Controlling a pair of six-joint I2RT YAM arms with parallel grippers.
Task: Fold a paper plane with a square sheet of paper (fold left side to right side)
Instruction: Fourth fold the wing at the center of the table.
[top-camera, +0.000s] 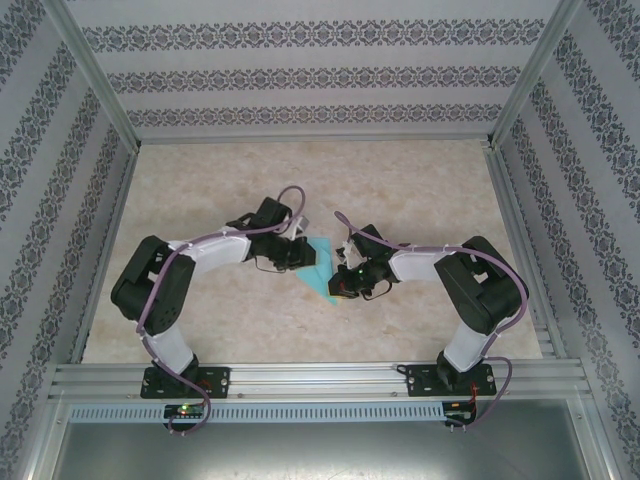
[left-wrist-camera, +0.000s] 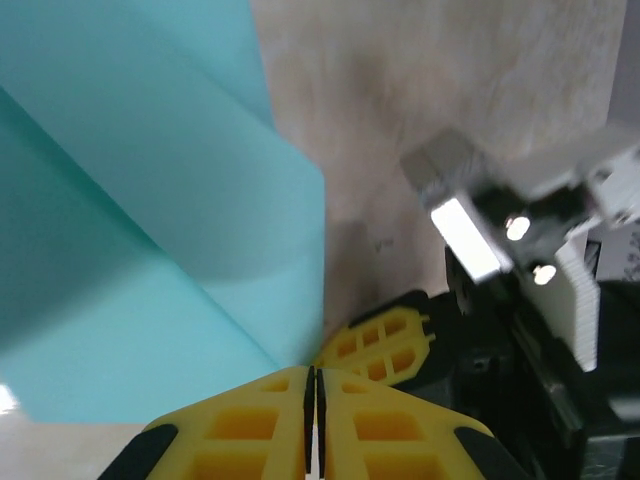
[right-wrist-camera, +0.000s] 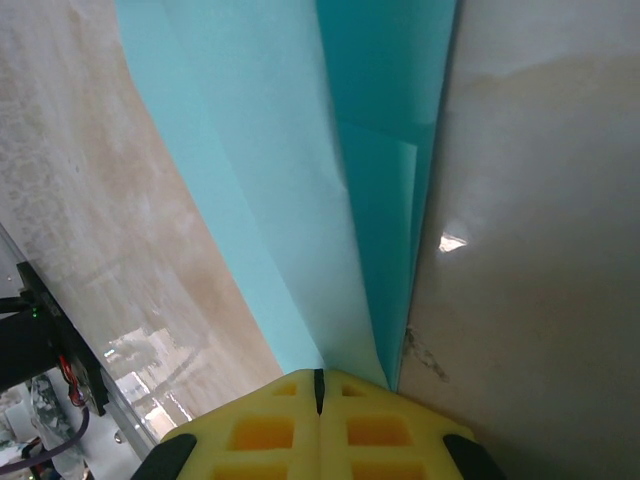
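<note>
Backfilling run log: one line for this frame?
left pincer: still closing | right pincer: shut on paper | paper: partly folded, layers overlapping

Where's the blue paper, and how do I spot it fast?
Look at the middle of the beige table, where the two black arms meet. Between the left gripper and the right gripper lies the turquoise paper, partly folded and pinched by the right one. It is the only blue-green thing on the table.
</note>
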